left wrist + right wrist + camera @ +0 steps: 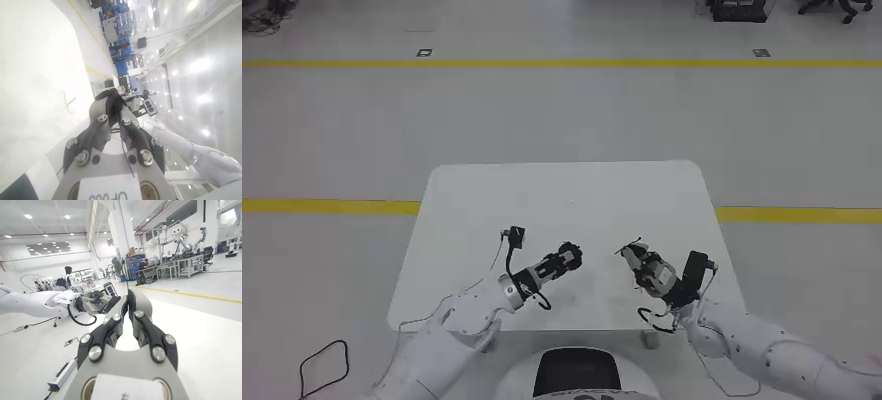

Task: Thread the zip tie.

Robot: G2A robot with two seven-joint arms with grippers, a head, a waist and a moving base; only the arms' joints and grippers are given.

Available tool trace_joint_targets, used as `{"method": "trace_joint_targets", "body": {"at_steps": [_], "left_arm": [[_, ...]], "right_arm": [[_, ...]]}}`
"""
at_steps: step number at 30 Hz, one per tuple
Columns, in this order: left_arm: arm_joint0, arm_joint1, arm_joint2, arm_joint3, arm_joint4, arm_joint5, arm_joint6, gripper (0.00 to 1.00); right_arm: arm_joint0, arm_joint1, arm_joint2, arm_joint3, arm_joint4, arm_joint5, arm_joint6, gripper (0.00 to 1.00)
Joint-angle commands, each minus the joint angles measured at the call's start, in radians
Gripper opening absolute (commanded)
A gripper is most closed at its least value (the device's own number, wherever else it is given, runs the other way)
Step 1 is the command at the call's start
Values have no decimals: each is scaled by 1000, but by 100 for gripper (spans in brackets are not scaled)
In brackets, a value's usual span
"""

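Both grippers hang over the front part of the white table (pixel 562 190), a short gap between them. My left gripper (pixel 570 256) (pixel 113 94) is shut on a thin black zip tie (pixel 126 157). Its strand runs back from the fingertips over the palm. My right gripper (pixel 627 255) (pixel 128 292) is shut on a thin black zip tie (pixel 126 275) (pixel 627 246) that sticks up from its fingertips. The right wrist view has the left gripper (pixel 98 300) a little way off, pointing toward mine. Whether both hold one tie I cannot tell.
A thin dark bent line (pixel 69 103) lies on the table beyond the left gripper; I cannot tell whether it is a tie or a shadow. The back and middle of the table (pixel 37 66) are bare white. Yellow floor lines (pixel 562 63) run behind.
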Motion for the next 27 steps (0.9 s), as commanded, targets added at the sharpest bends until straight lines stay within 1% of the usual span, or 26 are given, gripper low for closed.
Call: {"method": "trace_joint_targets", "body": {"at_steps": [1,9,11,12,13,16,19,22,27], "left_arm": [[-2,-2,3,3,4,0,4,0],[-2,-2,3,3,4,0,4,0],[-1,-3,5,-5,10,0,16,0],[2,-3,10,-7,24,0,15,0],[6,-3,11,-13,38,0,18,0],[22,-2,10,-23,81,0,33,0],[38,-1,7,-38,114,0,46,0],[55,1,-3,-48,130,0,57,0],[66,3,-13,-44,143,0,59,0]], "right_arm": [[7,-10,1,8,1,0,8,0],[7,-10,1,8,1,0,8,0],[7,-10,5,8,-4,6,19,0],[6,-11,12,5,-15,9,32,0],[1,-13,20,0,-27,0,32,0],[-13,-20,19,-6,-52,0,42,0],[-20,-30,-1,-19,-38,0,55,0],[-13,-43,-22,-9,-19,0,56,0],[8,-62,-56,5,-4,0,50,0]]}}
